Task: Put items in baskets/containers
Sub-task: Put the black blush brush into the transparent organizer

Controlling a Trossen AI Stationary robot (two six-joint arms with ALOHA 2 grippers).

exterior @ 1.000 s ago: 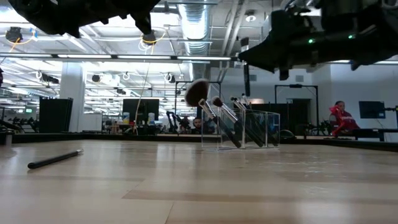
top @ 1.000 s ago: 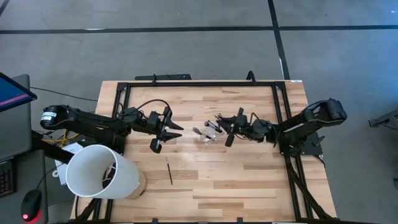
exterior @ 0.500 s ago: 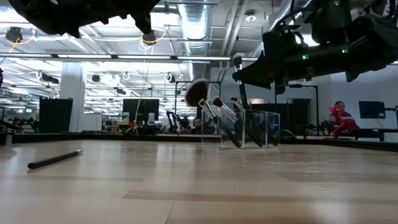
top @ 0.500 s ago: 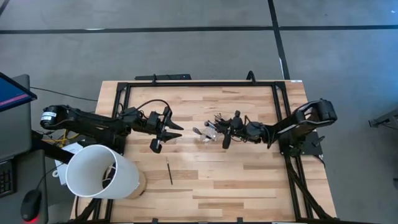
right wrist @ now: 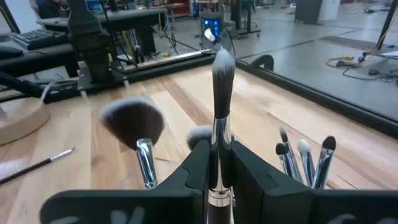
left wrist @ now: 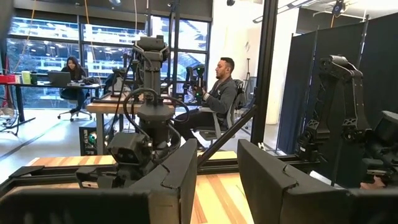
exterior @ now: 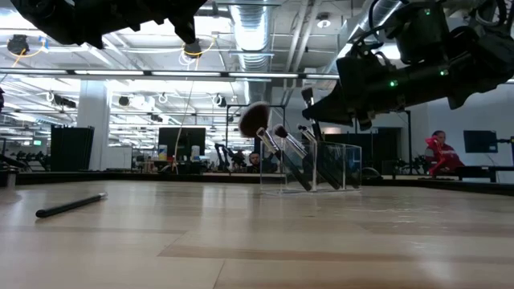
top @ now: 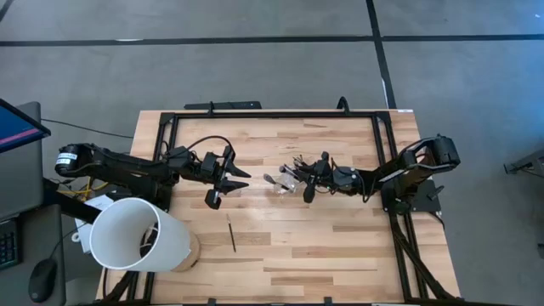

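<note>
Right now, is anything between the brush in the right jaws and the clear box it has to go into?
Nothing solid blocks it. The right gripper holds a brush above the clear box. The box already holds several leaning brushes, so the opening is partly crowded.

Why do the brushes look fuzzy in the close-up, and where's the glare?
Right wrist view: the held brush is sharp, the fluffy brush behind it out of focus. Low view: ceiling lights silhouette the arms, and the clear box reflects them.
</note>
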